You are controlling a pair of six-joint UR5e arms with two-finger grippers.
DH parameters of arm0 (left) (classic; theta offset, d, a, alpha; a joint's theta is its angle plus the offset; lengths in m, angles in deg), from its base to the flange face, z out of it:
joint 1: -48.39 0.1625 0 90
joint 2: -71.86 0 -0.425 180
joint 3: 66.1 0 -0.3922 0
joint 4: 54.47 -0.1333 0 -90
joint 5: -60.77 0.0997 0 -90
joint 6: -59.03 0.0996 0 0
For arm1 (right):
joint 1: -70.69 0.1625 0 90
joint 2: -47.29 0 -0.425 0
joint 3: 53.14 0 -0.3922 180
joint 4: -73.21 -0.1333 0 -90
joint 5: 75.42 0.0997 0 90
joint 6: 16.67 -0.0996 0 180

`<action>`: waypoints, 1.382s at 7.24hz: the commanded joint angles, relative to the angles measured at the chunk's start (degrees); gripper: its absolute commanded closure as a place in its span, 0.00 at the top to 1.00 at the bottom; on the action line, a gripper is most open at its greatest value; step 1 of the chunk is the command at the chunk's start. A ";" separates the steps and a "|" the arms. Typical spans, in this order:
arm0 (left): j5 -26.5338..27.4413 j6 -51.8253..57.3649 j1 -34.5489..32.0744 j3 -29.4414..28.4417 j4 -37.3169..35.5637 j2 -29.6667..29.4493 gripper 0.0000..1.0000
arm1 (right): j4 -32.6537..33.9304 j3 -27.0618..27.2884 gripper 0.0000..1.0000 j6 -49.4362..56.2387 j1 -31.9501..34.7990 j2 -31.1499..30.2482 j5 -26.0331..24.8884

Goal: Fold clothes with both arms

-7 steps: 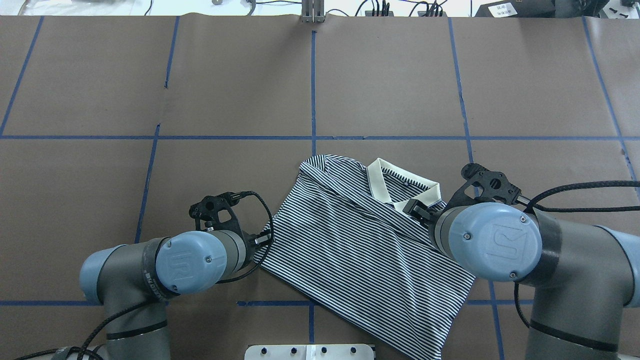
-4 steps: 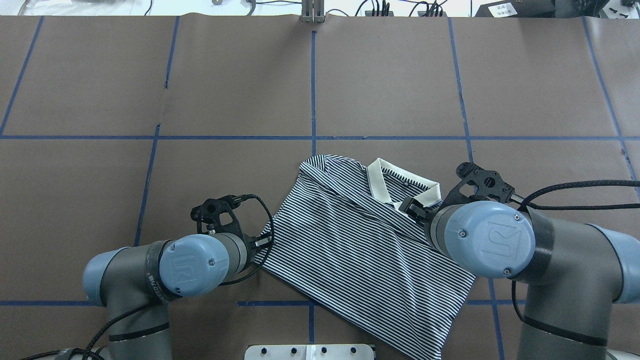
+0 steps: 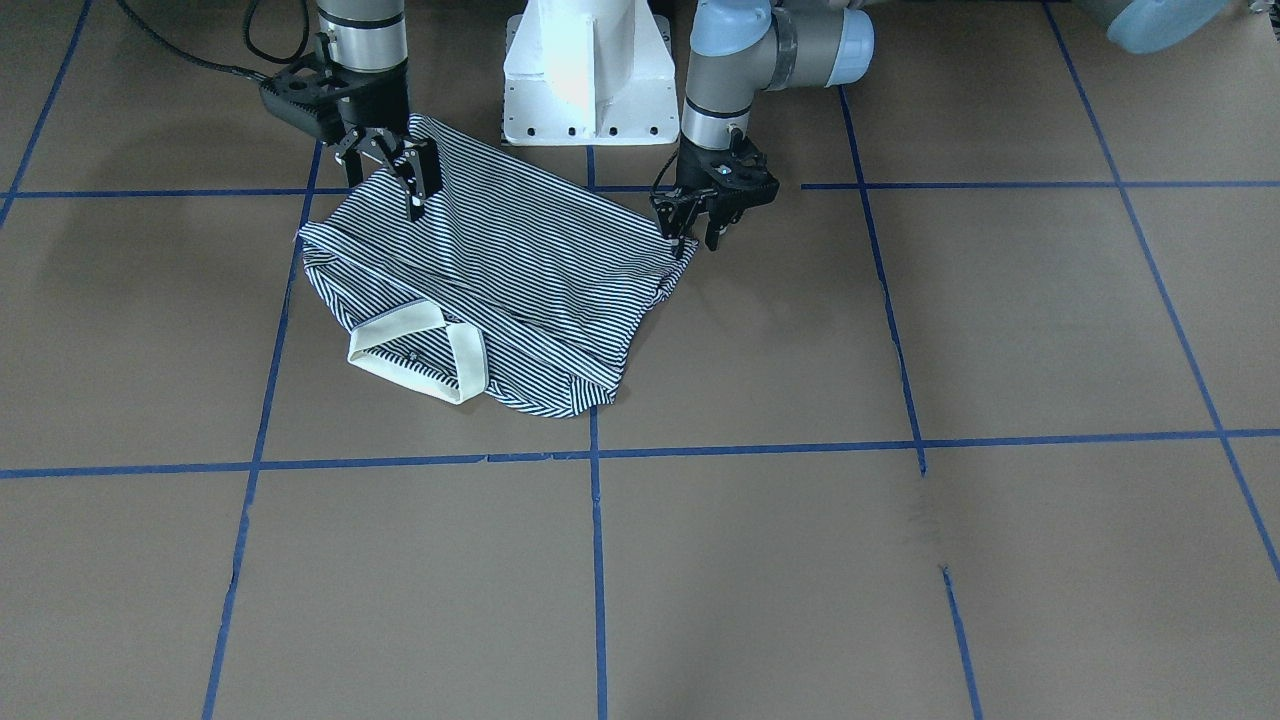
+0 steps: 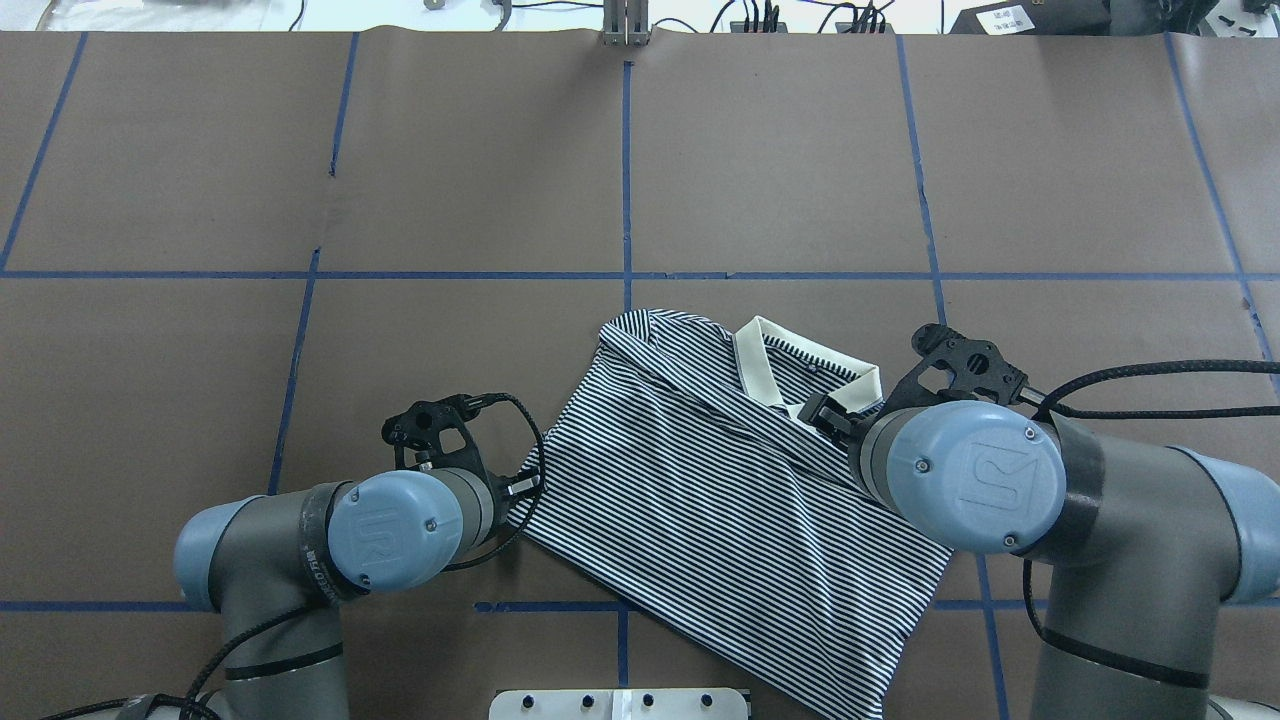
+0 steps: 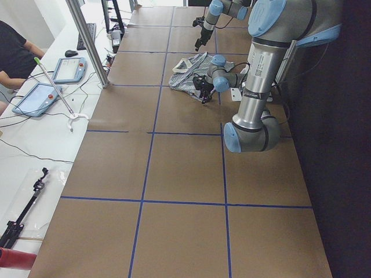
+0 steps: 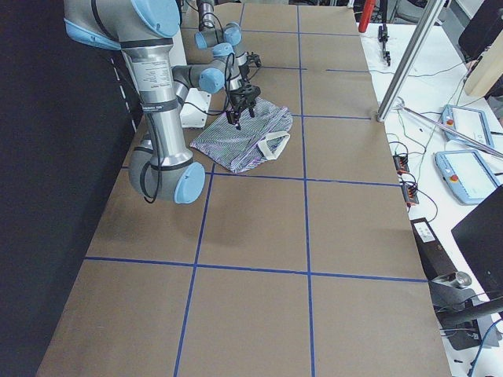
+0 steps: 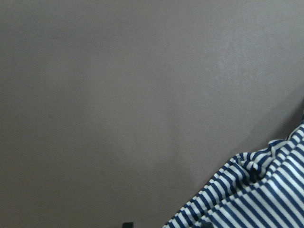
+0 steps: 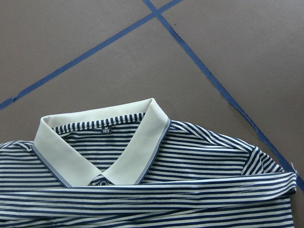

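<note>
Two grippers open, one shirt maybe halfway folded

The striped polo shirt (image 4: 720, 500) is laid askew on the counter (image 4: 800, 150) near the robot's base, and its hem looks to be brought up just under the cream collar (image 4: 760, 365) already. The left gripper (image 3: 700, 235) is closing, fingers still apart, at the shirt's left corner. The right gripper (image 3: 395, 180) is held spread above the collar end. A side-to-side fold is probably what's left.
</note>
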 commanded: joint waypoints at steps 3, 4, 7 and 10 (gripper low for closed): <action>0.00 -0.09 -0.17 0.76 0.00 -0.38 0.00 | 0.00 -0.03 1.00 0.00 0.00 0.00 0.24; 0.00 -0.09 -0.35 1.12 -1.22 -0.21 0.00 | 0.00 -0.38 1.00 0.00 -0.08 0.00 0.33; 2.18 7.71 -4.82 4.47 -6.85 0.58 0.00 | 0.00 -0.73 1.00 0.00 0.00 0.00 0.25; 3.34 15.19 -14.20 -3.74 5.01 -0.55 0.00 | -0.09 -0.73 1.00 0.17 0.44 0.00 0.51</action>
